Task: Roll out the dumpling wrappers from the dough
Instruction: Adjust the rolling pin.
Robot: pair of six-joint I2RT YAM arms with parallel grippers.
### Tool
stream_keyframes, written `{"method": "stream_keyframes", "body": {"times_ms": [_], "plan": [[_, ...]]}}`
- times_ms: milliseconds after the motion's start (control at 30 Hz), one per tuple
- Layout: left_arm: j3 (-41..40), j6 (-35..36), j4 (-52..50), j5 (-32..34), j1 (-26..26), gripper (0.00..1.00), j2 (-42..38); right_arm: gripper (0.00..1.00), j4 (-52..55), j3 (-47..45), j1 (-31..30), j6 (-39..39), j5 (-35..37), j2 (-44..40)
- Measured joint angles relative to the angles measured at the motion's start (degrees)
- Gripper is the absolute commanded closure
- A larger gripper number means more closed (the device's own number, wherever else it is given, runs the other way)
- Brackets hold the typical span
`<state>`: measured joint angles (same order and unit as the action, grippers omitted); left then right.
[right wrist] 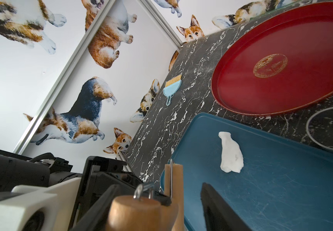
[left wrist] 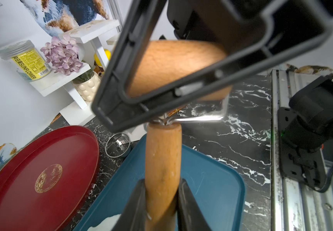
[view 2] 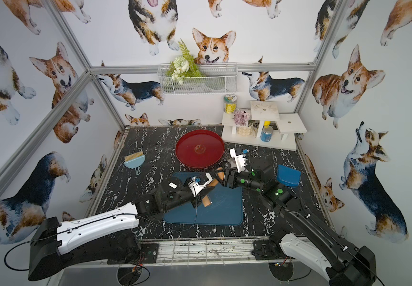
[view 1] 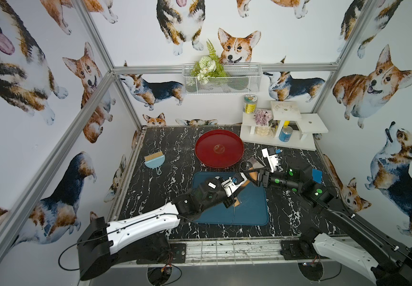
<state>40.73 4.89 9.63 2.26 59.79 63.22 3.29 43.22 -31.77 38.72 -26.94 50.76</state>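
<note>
The dough (right wrist: 231, 153) is a soft white elongated lump lying on the blue tray (right wrist: 281, 190); a white edge of the dough (left wrist: 104, 223) also shows beside my left fingers. In both top views my left arm covers it. My left gripper (left wrist: 162, 182) is shut on one wooden handle of a rolling pin (left wrist: 162, 160), held over the tray (view 1: 249, 210). My right gripper (right wrist: 159, 187) stands open around the pin's other wooden end (right wrist: 139, 212), with a gap to one finger (right wrist: 217, 206). The dumpling wrappers are out of view.
A red plate (view 1: 207, 148) sits behind the tray, with a metal ring cutter (view 1: 246, 164) beside it. A blue brush (view 1: 153, 159) lies at the left and a blue scraper (view 2: 288, 175) at the right. A white shelf (view 1: 281, 128) with jars stands at the back right.
</note>
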Motion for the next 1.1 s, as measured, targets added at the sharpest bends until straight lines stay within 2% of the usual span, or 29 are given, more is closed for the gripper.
{"method": "stream_keyframes", "body": {"times_ms": [233, 367, 500, 767, 1100], "plan": [[-5.42, -7.10, -1.79, 7.89, 1.38, 1.00, -10.45, 0.12, -5.75, -1.46, -1.64, -0.09, -0.15, -3.04], [-7.52, -10.60, -3.76, 12.55, 1.42, 1.00, -17.55, 0.10, -7.69, -1.75, -6.88, -2.14, 1.99, -4.28], [-7.80, -12.28, -6.10, 15.28, 1.42, 1.00, -21.11, 0.10, -7.76, 0.09, -13.09, -4.83, 5.81, -1.88], [-7.85, -13.18, -7.76, 16.39, 1.44, 1.00, -22.21, 0.16, -8.00, 2.78, -17.11, -5.99, 10.73, 4.37], [-4.72, -12.63, -6.56, 16.22, 1.70, 1.00, -15.28, 0.23, -7.56, 7.41, -18.10, -5.53, 15.43, 9.16]]}}
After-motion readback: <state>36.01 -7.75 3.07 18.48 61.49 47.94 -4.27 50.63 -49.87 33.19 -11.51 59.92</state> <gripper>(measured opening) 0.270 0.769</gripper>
